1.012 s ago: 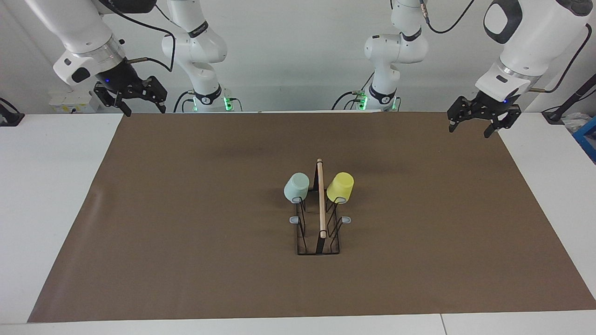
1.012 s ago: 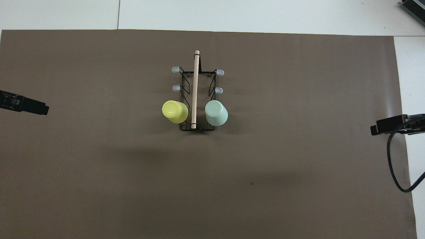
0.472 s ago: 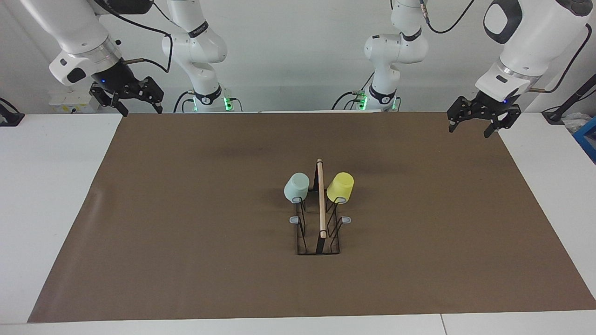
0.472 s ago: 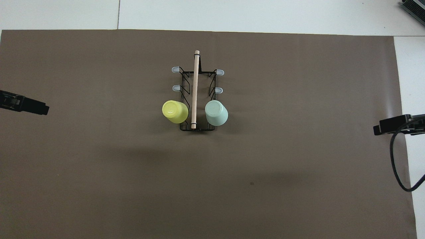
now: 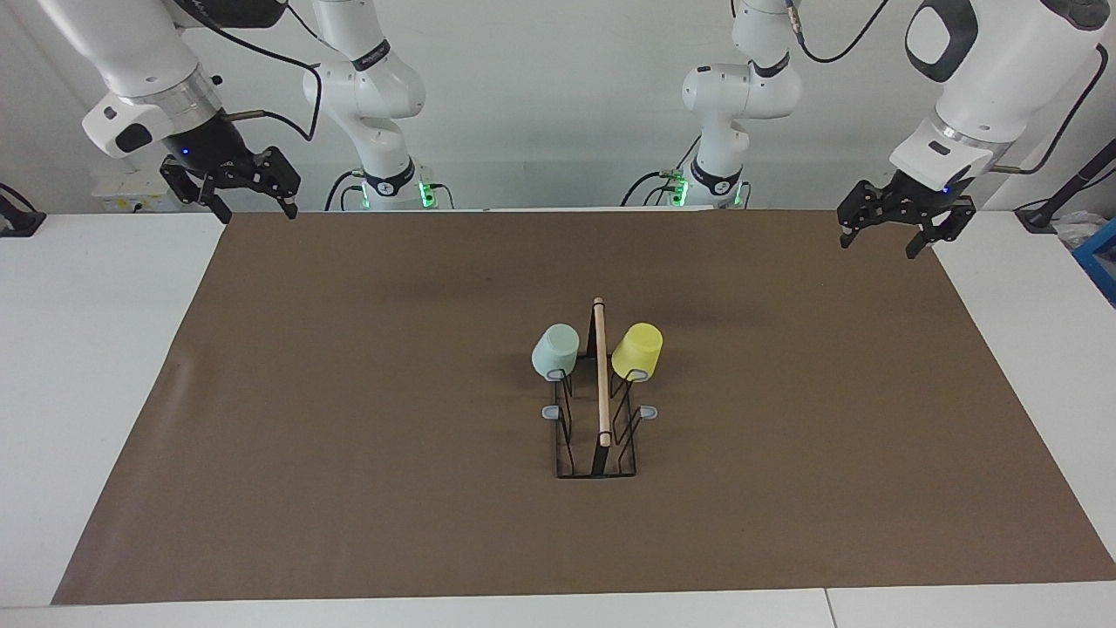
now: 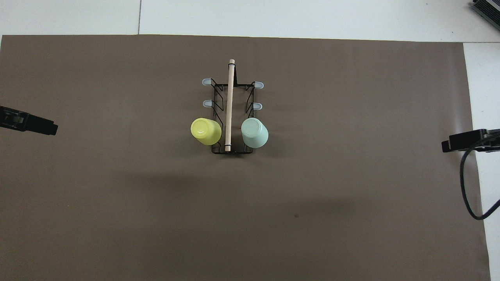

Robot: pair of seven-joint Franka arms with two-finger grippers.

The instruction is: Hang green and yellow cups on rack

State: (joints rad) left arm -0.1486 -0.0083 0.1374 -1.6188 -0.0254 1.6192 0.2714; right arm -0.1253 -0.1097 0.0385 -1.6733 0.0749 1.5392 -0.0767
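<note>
The black wire rack (image 5: 601,375) (image 6: 229,105) with its wooden rod stands in the middle of the brown mat. The mint green cup (image 5: 555,351) (image 6: 254,132) and the yellow cup (image 5: 637,351) (image 6: 206,131) hang upside down on it, one on each side, on the prongs nearest the robots. My left gripper (image 5: 878,247) hovers open and empty over the mat's edge at the left arm's end. My right gripper (image 5: 259,215) hovers open and empty over the mat's edge at the right arm's end. Both are well away from the rack.
The brown mat (image 5: 349,392) covers most of the white table (image 5: 87,349). Several grey-tipped prongs (image 6: 206,103) on the rack carry nothing. A black cable (image 6: 465,187) loops below the right gripper at the mat's edge in the overhead view.
My right gripper has drawn back a little toward the right arm's end of the table. The left gripper, the cups and the rack have stayed where they were.
</note>
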